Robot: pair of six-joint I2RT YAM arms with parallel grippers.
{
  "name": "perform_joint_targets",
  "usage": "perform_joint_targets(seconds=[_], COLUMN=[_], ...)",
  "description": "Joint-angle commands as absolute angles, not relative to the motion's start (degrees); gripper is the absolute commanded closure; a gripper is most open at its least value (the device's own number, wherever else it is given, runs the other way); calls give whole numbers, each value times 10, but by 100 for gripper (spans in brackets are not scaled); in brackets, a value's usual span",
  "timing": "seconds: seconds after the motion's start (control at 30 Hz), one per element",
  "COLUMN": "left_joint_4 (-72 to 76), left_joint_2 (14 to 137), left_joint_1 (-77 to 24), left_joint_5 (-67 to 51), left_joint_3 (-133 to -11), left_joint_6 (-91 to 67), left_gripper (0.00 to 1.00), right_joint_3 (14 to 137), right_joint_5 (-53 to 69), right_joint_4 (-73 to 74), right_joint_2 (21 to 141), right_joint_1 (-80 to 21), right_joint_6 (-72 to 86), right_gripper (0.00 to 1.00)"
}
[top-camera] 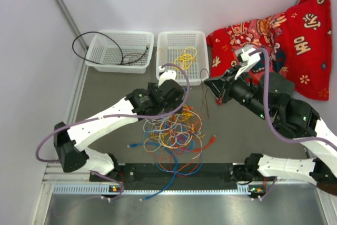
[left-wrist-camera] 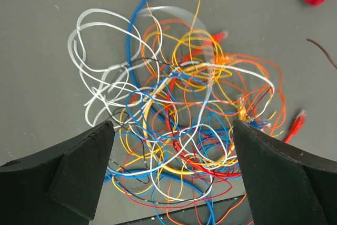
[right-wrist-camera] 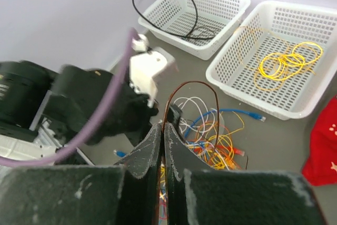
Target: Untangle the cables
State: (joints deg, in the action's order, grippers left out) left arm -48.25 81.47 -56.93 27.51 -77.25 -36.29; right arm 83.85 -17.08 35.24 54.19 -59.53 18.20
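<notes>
The cables lie in a loose tangle of yellow, orange, blue, white, red and black loops on the grey table; the left wrist view shows the same tangle from close above. My left gripper hovers over the heap's far side, and its jaws are wide open with nothing held. My right gripper is to the right of the heap, raised. Its jaws are shut on a thin brown cable that arches up and hangs down.
Two white mesh baskets stand at the back. The left basket holds a black cable; the right basket holds a yellow cable. A red patterned cloth lies at the back right. A black rail runs along the near edge.
</notes>
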Motion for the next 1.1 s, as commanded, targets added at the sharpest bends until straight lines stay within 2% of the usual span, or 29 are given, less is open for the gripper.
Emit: perform_joint_targets(seconds=[0.0, 0.17, 0.27, 0.3, 0.37, 0.4, 0.43, 0.53, 0.67, 0.9, 0.97, 1.0, 1.07], left_joint_4=[-498, -462, -355, -236, -83, 64, 132, 241, 286, 327, 313, 306, 298], left_joint_2=[783, 752, 688, 641, 593, 555, 543, 538, 559, 584, 601, 607, 620], left_joint_1=[-569, -569, -570, -570, -570, -570, -570, -570, -570, -571, -571, -571, -571], left_joint_5=[316, 316, 234, 145, 66, 18, 3, -57, -116, -135, -137, -137, -138], left_joint_3=[-804, -795, -736, -710, -602, -562, -498, -460, -462, -459, -467, -470, -475], left_joint_6=[-367, -353, -296, -282, -266, -269, -278, -294, -293, -298, -290, -287, -275], left_gripper=[1, 1, 1, 1, 1, 1, 1, 1, 1, 2, 11, 25, 38], right_joint_3=[831, 815, 800, 796, 796, 799, 801, 809, 821, 820, 821, 821, 823], right_joint_5=[-197, -206, -206, -201, -193, -183, -178, -171, -167, -141, -128, -123, -115], right_joint_4=[339, 330, 314, 310, 301, 297, 294, 292, 294, 279, 274, 272, 268], right_joint_2=[522, 514, 515, 518, 526, 531, 537, 551, 561, 573, 578, 580, 582], right_joint_1=[-601, -601, -601, -601, -600, -600, -600, -600, -599, -600, -600, -599, -600], right_joint_6=[174, 176, 178, 180, 187, 188, 190, 194, 195, 212, 218, 219, 221], right_gripper=[100, 100, 100, 100, 100, 100, 100, 100, 100, 100, 100, 100, 100])
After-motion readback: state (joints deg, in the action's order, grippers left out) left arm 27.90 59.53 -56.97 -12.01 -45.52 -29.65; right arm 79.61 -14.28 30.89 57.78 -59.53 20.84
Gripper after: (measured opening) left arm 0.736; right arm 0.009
